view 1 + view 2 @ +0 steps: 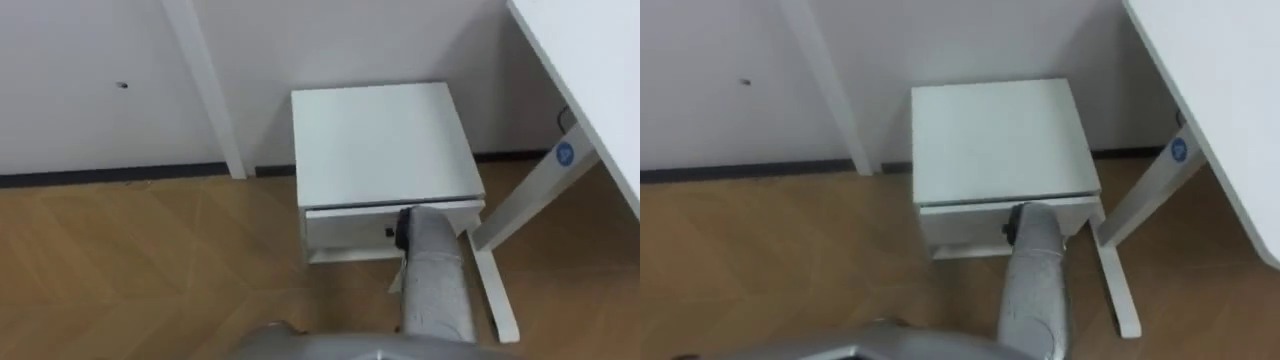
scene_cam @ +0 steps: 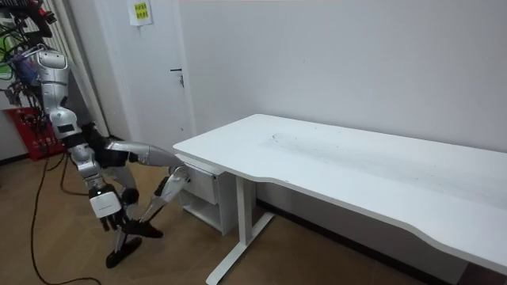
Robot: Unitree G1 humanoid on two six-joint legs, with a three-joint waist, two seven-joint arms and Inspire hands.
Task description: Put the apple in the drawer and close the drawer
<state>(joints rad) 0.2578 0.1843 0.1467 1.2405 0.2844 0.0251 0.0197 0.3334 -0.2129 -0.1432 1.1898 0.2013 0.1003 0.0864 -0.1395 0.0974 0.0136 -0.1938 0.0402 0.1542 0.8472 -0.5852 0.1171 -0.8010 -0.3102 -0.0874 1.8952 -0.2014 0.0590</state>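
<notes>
Since the right hand (image 1: 401, 232) hangs away from the drawer (image 1: 345, 225) front with its finger pose impossible to tell, I'd push that stiff, likely light-sliding panel mid-front.

One leg (image 1: 435, 262) stretched forward, right hand (image 2: 105, 207) hanging

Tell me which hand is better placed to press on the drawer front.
Neither. The robot's knee is at the drawer front, with the leg stretched out to it. The right hand hangs low beside the robot's legs, well away from the cabinet.
</notes>
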